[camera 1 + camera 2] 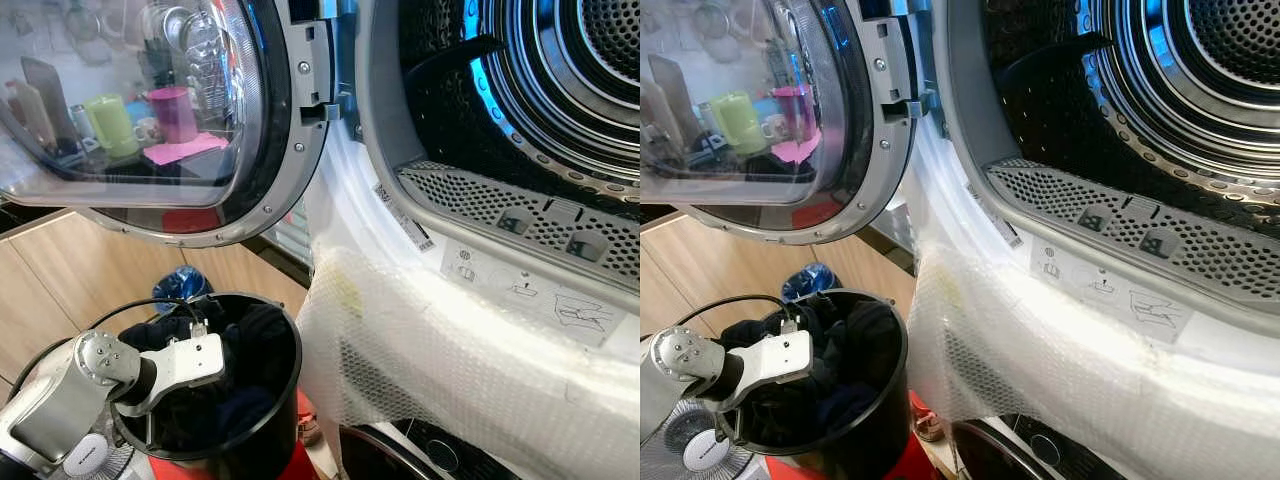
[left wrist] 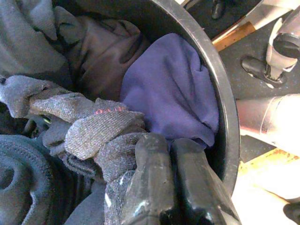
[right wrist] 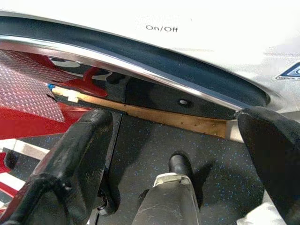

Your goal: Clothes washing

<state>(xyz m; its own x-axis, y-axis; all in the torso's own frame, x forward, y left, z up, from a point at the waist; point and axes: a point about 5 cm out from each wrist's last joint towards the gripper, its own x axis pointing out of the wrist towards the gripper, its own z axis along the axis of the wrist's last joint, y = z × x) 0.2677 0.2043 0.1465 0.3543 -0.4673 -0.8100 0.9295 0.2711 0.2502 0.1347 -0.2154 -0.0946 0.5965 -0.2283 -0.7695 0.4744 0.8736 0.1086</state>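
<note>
A black bucket (image 1: 296, 350) stands on the floor under the open dryer door (image 1: 150, 100), full of dark clothes (image 1: 250, 345). My left arm (image 1: 170, 365) reaches down into it. In the left wrist view the left gripper (image 2: 169, 145) is shut, its fingers pressed together on a grey knit cloth (image 2: 93, 131), beside a purple garment (image 2: 168, 89) and a brownish one (image 2: 103, 51). The drum (image 1: 560, 80) stands open at upper right. My right gripper (image 3: 176, 124) hangs open low over the dark floor, with nothing between its fingers (image 3: 70, 154).
Bubble wrap (image 1: 420, 360) drapes over the machine's front below the drum opening. A lower machine's round door and its panel marked On/Off (image 3: 161, 28) sit beneath. A fan (image 1: 690, 440) and a red object (image 1: 300, 460) stand by the bucket. My foot (image 3: 168, 197) is on the floor.
</note>
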